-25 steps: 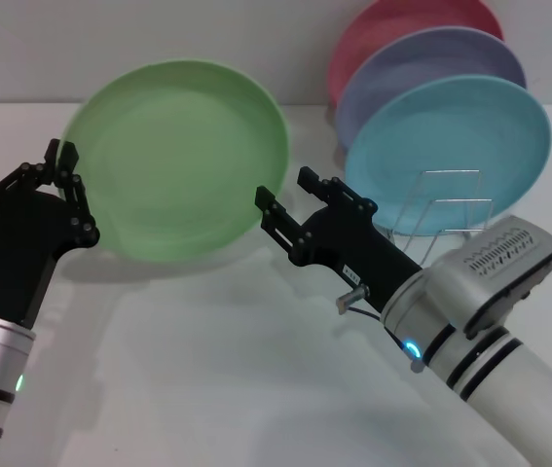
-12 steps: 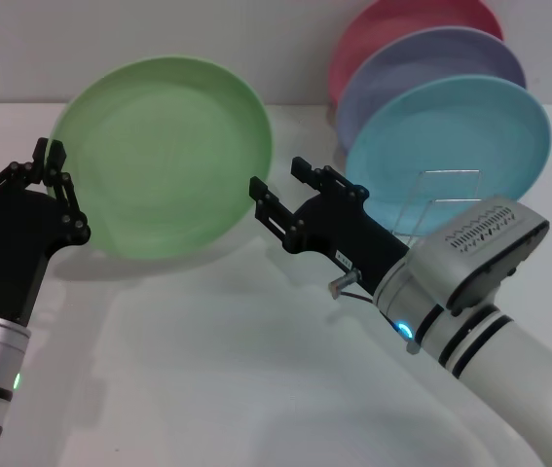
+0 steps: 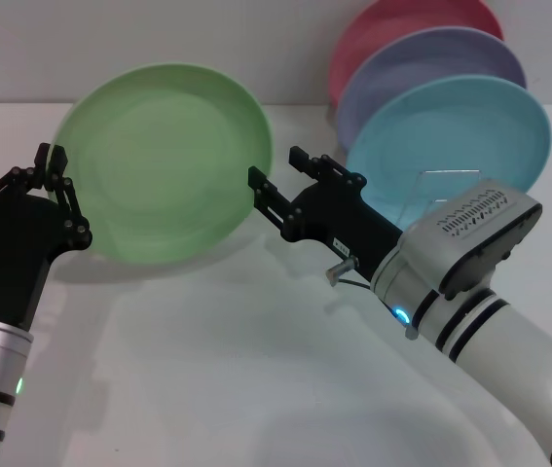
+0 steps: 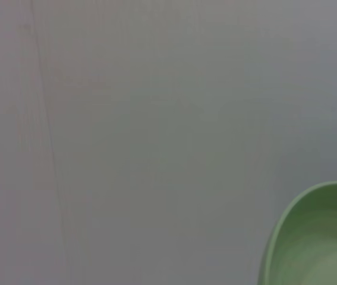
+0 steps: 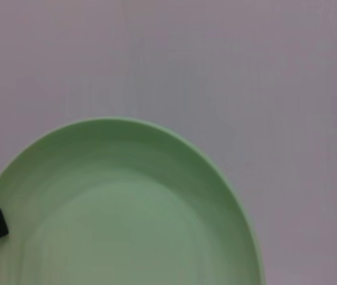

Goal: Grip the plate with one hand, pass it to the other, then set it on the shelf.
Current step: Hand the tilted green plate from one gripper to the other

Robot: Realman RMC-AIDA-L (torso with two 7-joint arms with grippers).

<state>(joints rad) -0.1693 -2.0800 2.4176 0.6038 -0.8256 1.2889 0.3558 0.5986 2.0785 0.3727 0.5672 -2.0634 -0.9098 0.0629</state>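
The left gripper (image 3: 54,163) is clamped on the near rim of the round, shallow, light green matte plastic plate (image 3: 164,161), holding it tilted up above the white table (image 3: 207,370). The right gripper (image 3: 277,183), fingers spread wide, straddles the opposite rim, not visibly closed. This looks like the handover; next it should pinch before the left lets go. The thin silver wire shelf (image 3: 446,199) stands behind, holding other plates.
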